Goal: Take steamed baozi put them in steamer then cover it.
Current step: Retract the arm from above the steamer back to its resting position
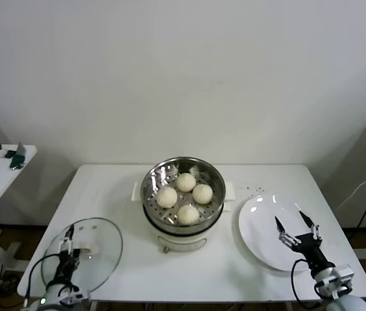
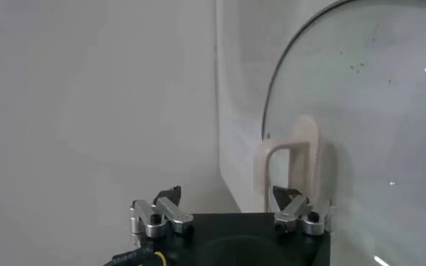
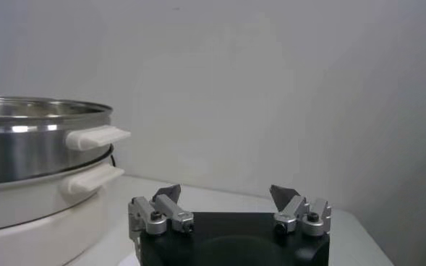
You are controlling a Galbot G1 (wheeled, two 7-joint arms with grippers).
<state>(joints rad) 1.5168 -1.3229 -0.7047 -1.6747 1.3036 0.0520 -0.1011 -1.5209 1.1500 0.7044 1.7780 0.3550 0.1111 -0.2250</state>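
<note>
Buns — four cream-white steamed baozi [image 1: 184, 196] — sit in the shiny steel steamer [image 1: 216, 183]; left claw [image 1: 70, 240], open, should straddle the clear glass lid's cream handle [image 2: 294, 160] squarely — right claw [image 1: 296, 225] open, idle.

- Steamer [image 1: 183, 192]: polished stainless-steel basket, mirror-glossy wall, perforated metal floor; the base beneath it is smooth cream-white plastic with a slight sheen.
- Steamed baozi [image 1: 184, 182]: four pieces, matt, smooth dough skin, cream-white.
- Lid [image 1: 102, 249]: clear glass, glossy, with a thin dark rim; its handle [image 2: 291, 165] is smooth cream plastic.
- Plate [image 1: 260, 236]: white, glossy, probably glazed ceramic; the material cannot be confirmed from this view.
- Table [image 1: 124, 194]: white, smooth, matt top.
- Left claw [image 2: 231, 208] and right claw [image 3: 227, 202]: brushed silver metal links with dark tips, on a black, matt housing.
</note>
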